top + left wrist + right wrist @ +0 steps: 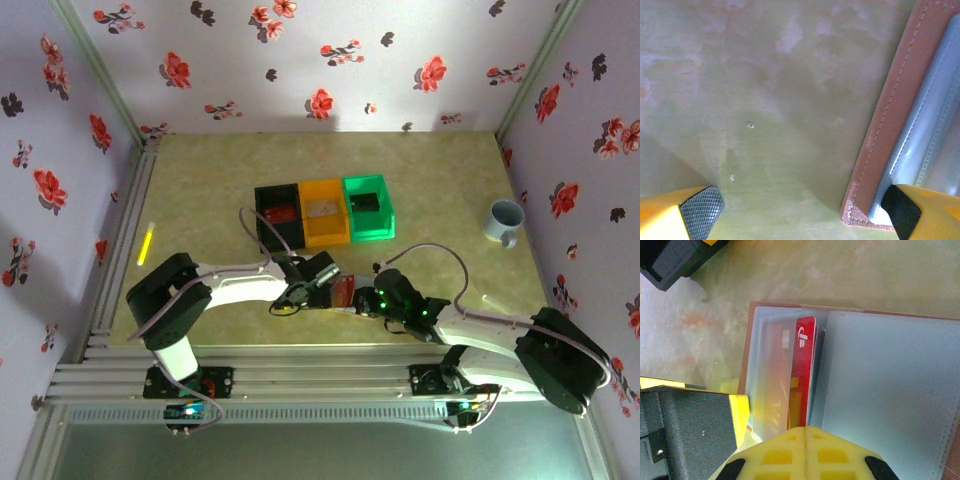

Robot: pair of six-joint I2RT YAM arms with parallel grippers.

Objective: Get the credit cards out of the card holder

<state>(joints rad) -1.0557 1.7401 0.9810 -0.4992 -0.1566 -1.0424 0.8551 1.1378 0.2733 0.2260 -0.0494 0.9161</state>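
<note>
The big yellow-green table has flowered walls around it. The left arm and the right arm both bend in toward the middle of the table's near edge. Three bins sit in a row near the middle of the table, touching side by side: a black bin, an orange bin and a green bin. The card holder lies open and flat between the two grippers, close to the near edge. The left gripper is spread wide with nothing in it, and one black fingertip is at the holder's brown corner. The right gripper is squeezed tight, right at the bottom end of a red card that sits in a clear pocket. I cannot tell if it pinches the card. A grey mug stands by the right edge. A thin yellow stick lies by the left edge.
</note>
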